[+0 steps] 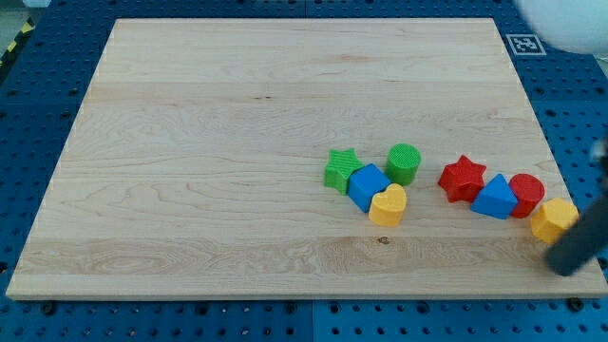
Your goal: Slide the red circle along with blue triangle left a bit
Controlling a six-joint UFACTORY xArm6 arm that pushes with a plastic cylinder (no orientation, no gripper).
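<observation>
Looking across the single camera view: pale wooden board (237,142) on a blue perforated bench, all blocks gathered toward the board's right half, nearer its bottom edge than its top.

Near the right edge, a tight row: red star-shaped block (462,178), then blue triangular block (495,198) touching it, then red round block (526,194) pressed against the triangle's right side. Just beside the red circle, toward the bottom-right corner, a yellow block (553,219) of unclear shape, sitting at the very right edge.

Closer to the board's middle, well apart from that row: green star-shaped block (340,170), blue cube-like block (368,185), yellow heart-shaped block (388,205) and green round block (404,163), all bunched together.

No pincer on this rig, so nothing open, closed or held; only a dark blurred rod at the bottom-right corner, my tip (566,270) off the board's right edge, below and right of the yellow block, touching nothing.

Judged risks: yellow block standing between my tip and the red circle, so a straight leftward push likely drags it along. Red star directly left of the triangle, so any shove probably carries it too. An off-centre contact on the round block could roll it off the triangle's sloped side, splitting the pair.
</observation>
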